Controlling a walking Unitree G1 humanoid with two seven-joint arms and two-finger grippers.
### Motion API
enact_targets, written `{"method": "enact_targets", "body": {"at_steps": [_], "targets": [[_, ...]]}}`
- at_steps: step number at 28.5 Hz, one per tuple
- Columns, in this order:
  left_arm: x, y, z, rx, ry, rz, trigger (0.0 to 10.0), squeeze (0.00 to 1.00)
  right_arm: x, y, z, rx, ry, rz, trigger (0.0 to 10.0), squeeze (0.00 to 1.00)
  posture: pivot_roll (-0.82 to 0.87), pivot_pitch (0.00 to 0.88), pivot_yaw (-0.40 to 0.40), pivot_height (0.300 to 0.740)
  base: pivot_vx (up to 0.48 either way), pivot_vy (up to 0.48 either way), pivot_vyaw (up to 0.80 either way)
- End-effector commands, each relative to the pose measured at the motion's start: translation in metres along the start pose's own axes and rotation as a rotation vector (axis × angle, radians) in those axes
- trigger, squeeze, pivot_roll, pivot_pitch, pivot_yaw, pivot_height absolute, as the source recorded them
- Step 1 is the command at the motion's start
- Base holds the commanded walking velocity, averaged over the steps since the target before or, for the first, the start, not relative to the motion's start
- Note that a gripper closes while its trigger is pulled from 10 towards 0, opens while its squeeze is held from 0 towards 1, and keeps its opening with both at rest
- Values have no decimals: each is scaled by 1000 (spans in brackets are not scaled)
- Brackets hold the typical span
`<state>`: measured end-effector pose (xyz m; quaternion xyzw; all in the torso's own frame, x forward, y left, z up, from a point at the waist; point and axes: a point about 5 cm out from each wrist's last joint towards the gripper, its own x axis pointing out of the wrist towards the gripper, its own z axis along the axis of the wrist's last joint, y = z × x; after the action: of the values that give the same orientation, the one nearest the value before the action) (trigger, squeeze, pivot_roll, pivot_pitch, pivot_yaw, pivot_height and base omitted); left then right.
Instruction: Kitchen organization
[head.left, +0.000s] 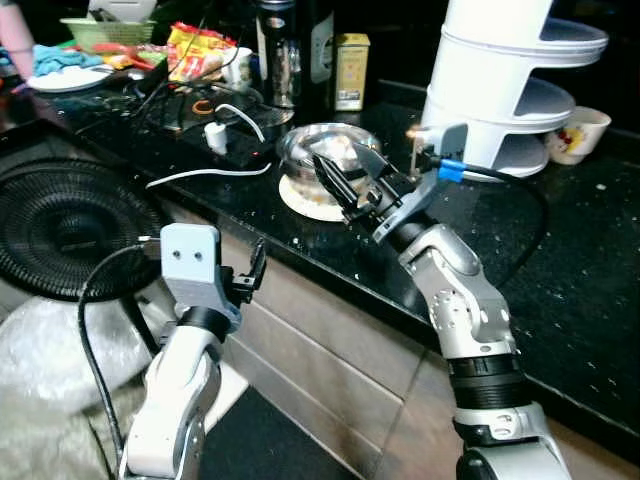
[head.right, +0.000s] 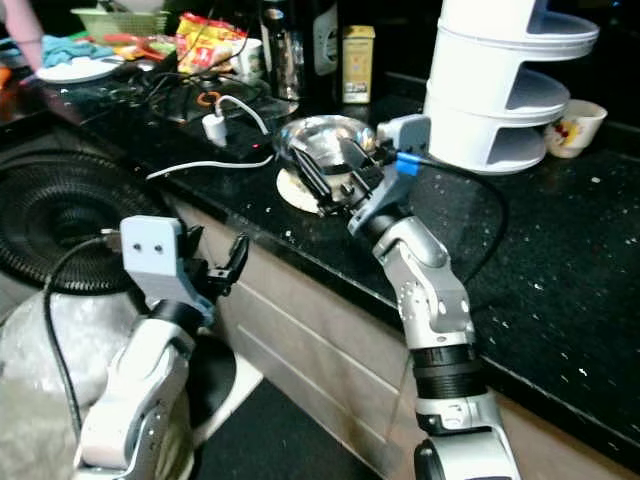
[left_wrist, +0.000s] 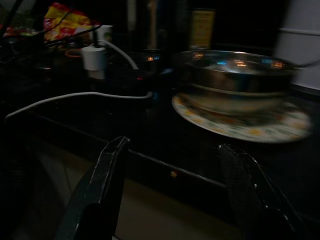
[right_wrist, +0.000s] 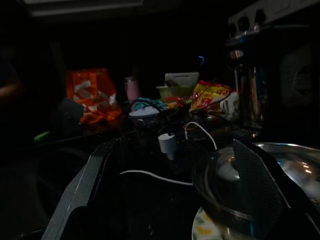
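Left gripper (head.left: 252, 272) hangs low in front of the counter's edge, a little above the worktop's height, with its two black fingers (left_wrist: 102, 190) spread apart and nothing between them — the wrist view looks between them at the counter front and the bowl beyond. Behind that arm stands a round black fan (head.left: 60, 225), and a white cable (head.left: 205, 175) runs across the black speckled counter (head.left: 590, 300) toward a white plug (head.left: 215, 135).

Further back on the counter lie a yellow and red snack packet (head.left: 195, 50), a green basket (head.left: 105, 32) and a tall yellow tin (head.left: 350, 70).

Near the counter's front edge sits a shiny metal bowl (head.left: 325, 150) on a patterned plate (head.left: 305, 203). Right gripper (head.left: 345, 185) is raised over the counter at the bowl's near side, its fingers (right_wrist: 257, 187) parted — one lies against or just in front of the bowl's rim, the other well clear to the side; whether it touches the bowl I cannot tell.

Right of the bowl rises a white tiered stand (head.left: 505, 90), and beside that, a small white cup with a printed pattern (head.left: 578, 133).
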<state>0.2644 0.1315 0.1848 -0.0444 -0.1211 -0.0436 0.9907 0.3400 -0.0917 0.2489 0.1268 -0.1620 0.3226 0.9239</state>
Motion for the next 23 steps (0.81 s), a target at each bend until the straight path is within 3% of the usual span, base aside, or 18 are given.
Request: {"method": "enact_targets", "body": {"at_steps": [1, 6, 11, 20, 23], "targets": [[1, 0, 3, 4, -15, -3, 10000, 0, 1, -7, 1, -32, 7, -50, 10000, 0, 46, 0, -5, 740, 0, 0, 0], [1, -4, 4, 28, -22, -32, 10000, 0, 0, -23, 0, -87, 48, -143, 10000, 0, 49, 0, -6, 740, 0, 0, 0], [1, -6, 4, 38, -25, -41, 10000, 0, -3, -42, -8, -216, 154, -283, 10000, 0, 50, 0, -5, 740, 0, 0, 0], [1, -8, 5, 41, -25, -45, 10000, 0, 4, -50, -2, -198, 135, -367, 10000, 0, 59, 0, -7, 740, 0, 0, 0], [1, -9, 5, 41, -23, -47, 10000, 0, 6, -53, -6, -210, 178, -391, 10000, 0, 59, 0, -6, 740, 0, 0, 0]]}}
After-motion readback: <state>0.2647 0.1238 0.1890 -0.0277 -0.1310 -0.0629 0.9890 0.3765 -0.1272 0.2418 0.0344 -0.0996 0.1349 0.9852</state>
